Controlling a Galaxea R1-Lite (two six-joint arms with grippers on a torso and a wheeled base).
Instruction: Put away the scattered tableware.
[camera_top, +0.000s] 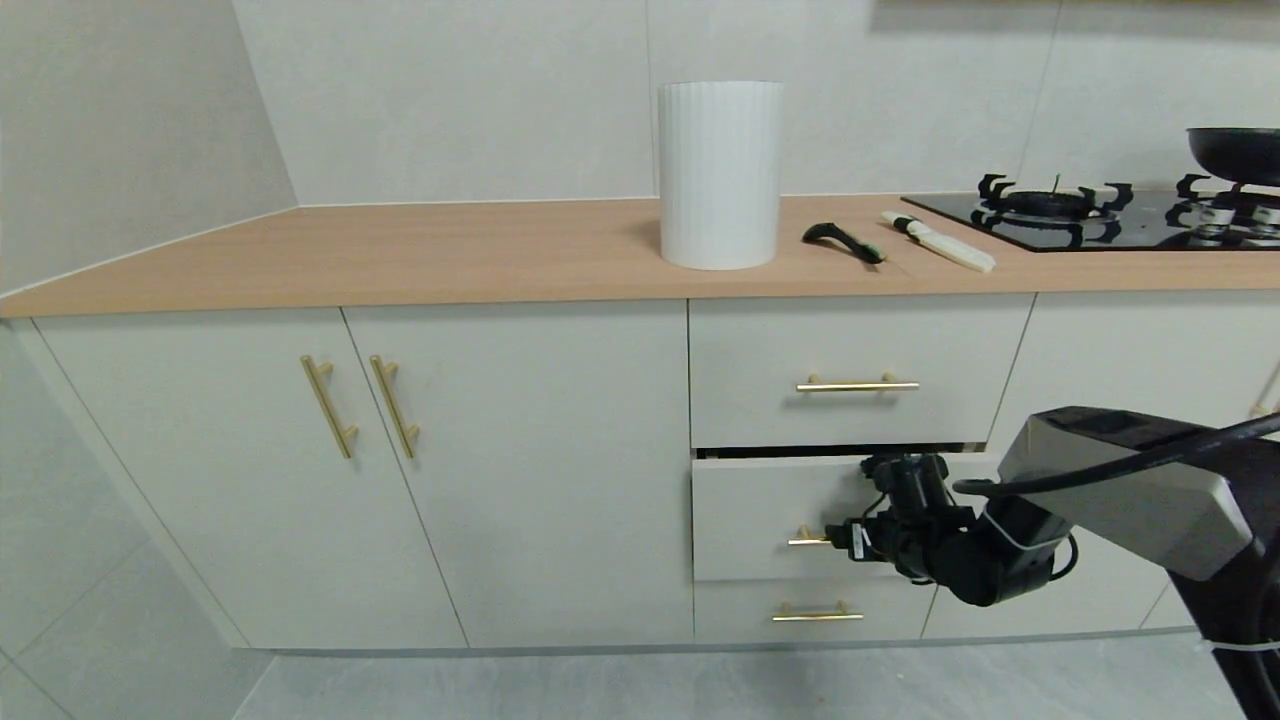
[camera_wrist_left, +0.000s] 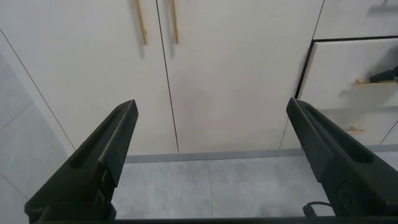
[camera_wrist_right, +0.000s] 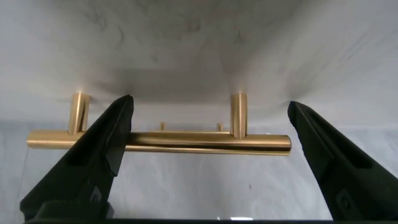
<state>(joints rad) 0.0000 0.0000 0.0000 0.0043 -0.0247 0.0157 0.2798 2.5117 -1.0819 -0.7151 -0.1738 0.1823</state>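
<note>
Right claw (camera_wrist_right: 209, 106), spread wide, before drawer handle (camera_wrist_right: 186, 143)

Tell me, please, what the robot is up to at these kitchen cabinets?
The right gripper is at the middle drawer, its open fingers on either side of the brass handle; the drawer stands slightly ajar. A peeler and a knife lie on the counter. The left gripper hangs open, low before the cupboard doors.

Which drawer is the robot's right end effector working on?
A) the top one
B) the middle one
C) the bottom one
B: the right end effector sits at the handle of the middle drawer, which stands slightly ajar.
</note>
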